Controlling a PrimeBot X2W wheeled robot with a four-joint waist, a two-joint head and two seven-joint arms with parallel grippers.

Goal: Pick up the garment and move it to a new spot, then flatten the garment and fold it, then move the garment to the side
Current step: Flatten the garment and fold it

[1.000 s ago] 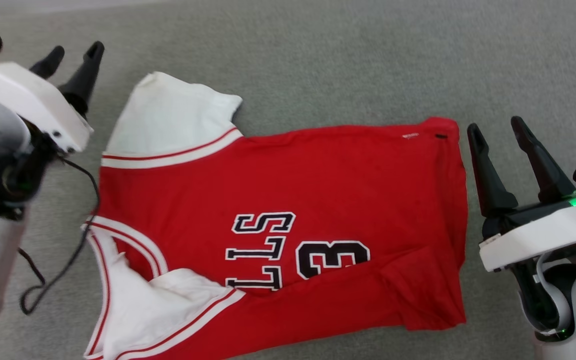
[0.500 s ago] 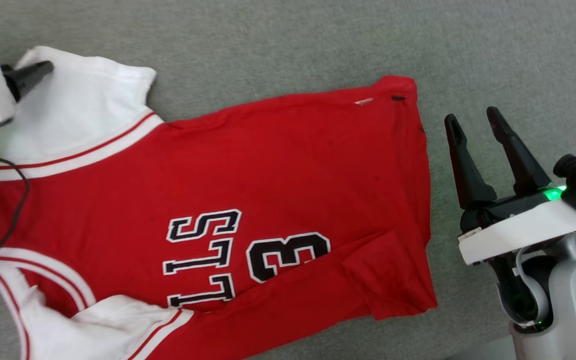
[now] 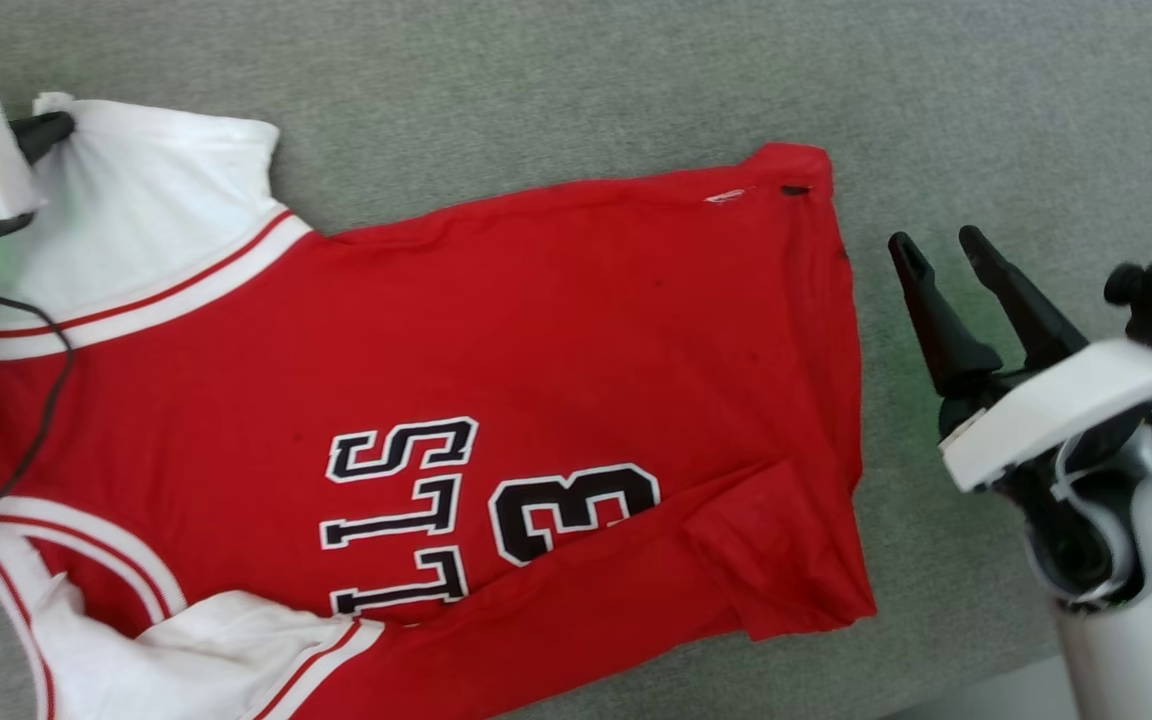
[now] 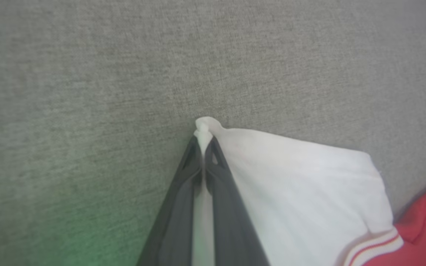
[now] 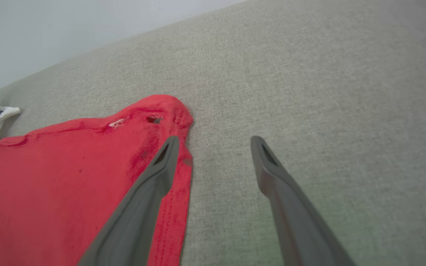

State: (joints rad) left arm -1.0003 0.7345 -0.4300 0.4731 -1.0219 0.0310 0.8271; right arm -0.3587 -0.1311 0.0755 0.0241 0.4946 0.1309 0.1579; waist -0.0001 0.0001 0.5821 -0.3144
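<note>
Head view: the garment (image 3: 496, 330) lies spread on a grey fabric surface (image 3: 576, 80), front up, neck end toward the robot's left, hem toward its right. The black letters and "3" read sideways. The lower hem corner is folded over. The near white sleeve is bunched at the bottom left edge. The left gripper (image 3: 48, 130) is at the upper left, dark tip at the far white sleeve's corner, and the cloth peaks up to it. A thin black cable (image 3: 46, 400) hangs from that arm across the shoulder area. The right gripper (image 3: 936, 240) sits just beside the hem, fingers spread apart, nothing between them.

Left wrist view: the left gripper (image 4: 202, 143) has its fingers pressed together on the white sleeve (image 4: 301, 184) corner. A small nub of cloth pokes out past the tips. Striped trim and red body show at the lower right.

Right wrist view: the right gripper (image 5: 216, 139) has fingers wide. The left finger overlaps the red hem edge (image 5: 68, 177) in the picture, contact unclear. The right finger is over bare grey surface (image 5: 309, 92).
</note>
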